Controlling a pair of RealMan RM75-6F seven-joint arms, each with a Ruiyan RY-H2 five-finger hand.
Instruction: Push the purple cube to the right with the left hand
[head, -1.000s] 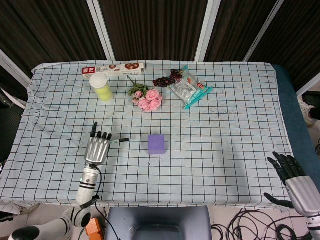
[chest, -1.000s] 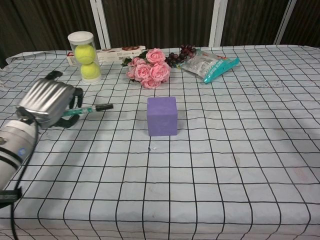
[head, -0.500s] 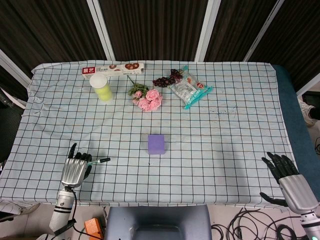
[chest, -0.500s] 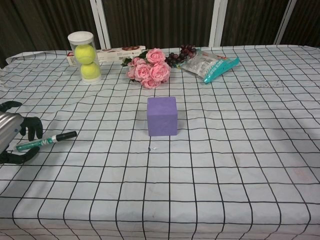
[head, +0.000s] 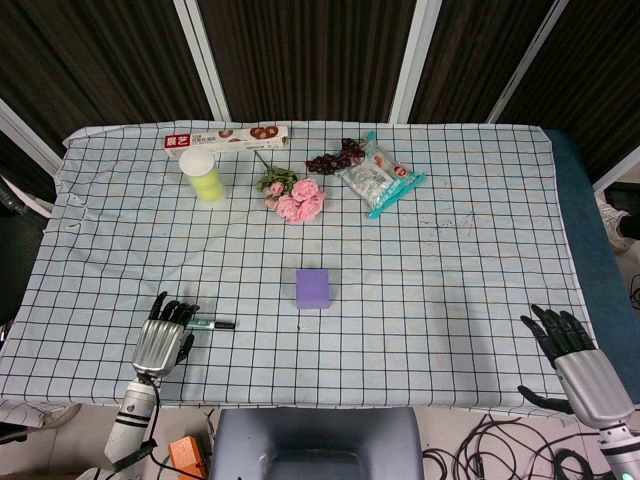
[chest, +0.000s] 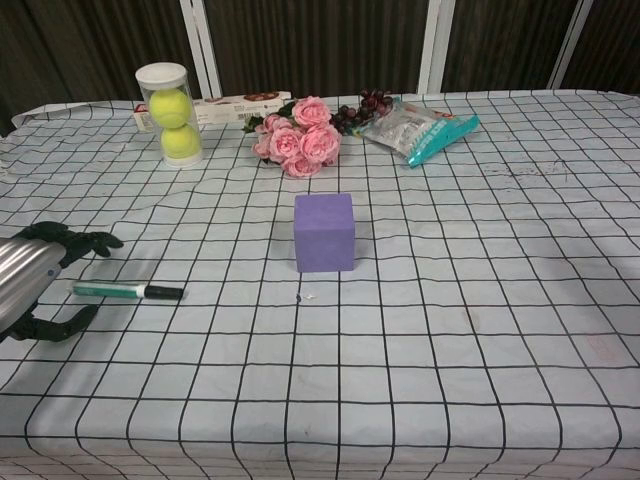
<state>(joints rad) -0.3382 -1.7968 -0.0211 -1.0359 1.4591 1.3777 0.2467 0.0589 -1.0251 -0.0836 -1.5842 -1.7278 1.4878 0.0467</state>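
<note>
The purple cube (head: 313, 288) (chest: 324, 232) stands upright near the middle of the checked tablecloth, with nothing touching it. My left hand (head: 160, 340) (chest: 30, 280) is at the front left of the table, well left of the cube, fingers spread and holding nothing. A green-and-black marker (head: 212, 323) (chest: 128, 291) lies flat on the cloth with its near end between the thumb and fingers. My right hand (head: 575, 360) hangs off the front right corner with its fingers apart and nothing in it; the chest view does not show it.
Along the back stand a clear tube of tennis balls (head: 204, 177) (chest: 170, 113), a long biscuit box (head: 227, 138), pink flowers (head: 296, 200) (chest: 300, 140), dark grapes (head: 335, 158) and a teal snack bag (head: 380, 177) (chest: 420, 130).
My left hand pulled back from near the cube to the front left edge and let go of the marker, which now lies on the cloth. The cube has not moved.
</note>
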